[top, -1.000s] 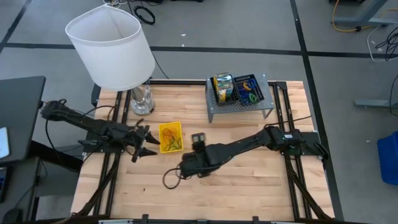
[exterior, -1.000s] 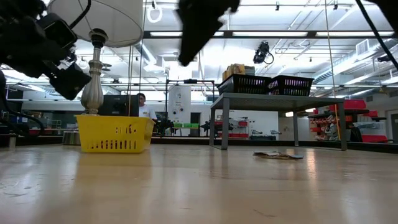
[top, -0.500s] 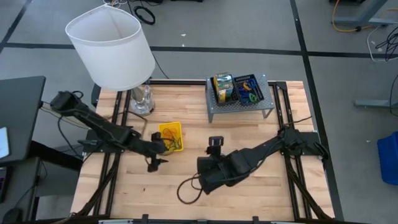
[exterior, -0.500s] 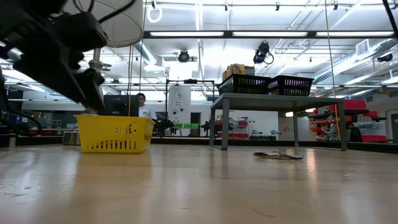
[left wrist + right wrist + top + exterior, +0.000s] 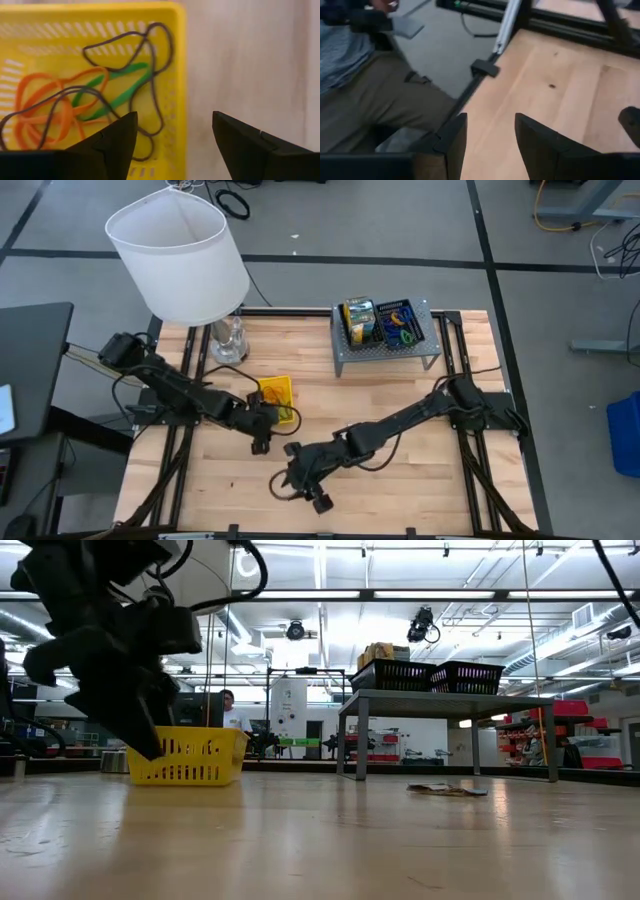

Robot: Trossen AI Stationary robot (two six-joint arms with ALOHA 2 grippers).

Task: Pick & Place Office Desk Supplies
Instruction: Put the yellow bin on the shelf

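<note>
A yellow basket (image 5: pixel 275 400) sits on the wooden table and holds orange, green and brown rubber bands (image 5: pixel 100 95). My left gripper (image 5: pixel 262 440) hangs open at the basket's near right corner. In the left wrist view (image 5: pixel 172 142) one finger stands over the basket and the other over bare table, touching nothing. My right gripper (image 5: pixel 292 480) is open over bare wood toward the table's near edge (image 5: pixel 490 142), with nothing between its fingers. Crayon boxes (image 5: pixel 358 318) and more rubber bands (image 5: pixel 402 325) lie in two black baskets on a grey metal stand (image 5: pixel 385 352).
A tall lamp with a big white shade (image 5: pixel 180 260) stands at the far left, its base (image 5: pixel 228 340) just beyond the yellow basket (image 5: pixel 185 755). A person's legs (image 5: pixel 365 95) show past the table's near left corner. Bare wood lies between the stand and the right arm.
My left gripper has moved toward the table's right edge along the near side of the yellow basket and tipped downward, staying open. My right arm has stretched out lower, and its gripper has turned and swung toward the near edge.
</note>
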